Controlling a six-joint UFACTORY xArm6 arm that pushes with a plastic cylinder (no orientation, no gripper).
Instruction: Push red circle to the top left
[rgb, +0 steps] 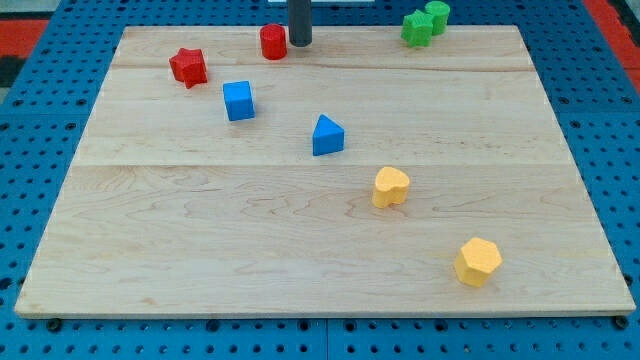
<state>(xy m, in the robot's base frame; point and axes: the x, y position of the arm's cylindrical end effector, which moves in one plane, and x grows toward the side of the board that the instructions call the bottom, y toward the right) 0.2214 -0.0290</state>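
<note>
The red circle (273, 42), a short red cylinder, stands near the board's top edge, left of centre. My tip (300, 44) is right beside it on its right, touching or nearly touching. A red star block (188, 66) lies further left and a little lower, towards the top left corner.
A blue cube (239, 100) and a blue triangular block (327, 135) lie below the red circle. Two green blocks (418, 27) (437, 13) sit at the top right. A yellow heart-like block (390, 186) and a yellow hexagon (478, 262) lie lower right. The wooden board (200, 250) rests on a blue pegboard.
</note>
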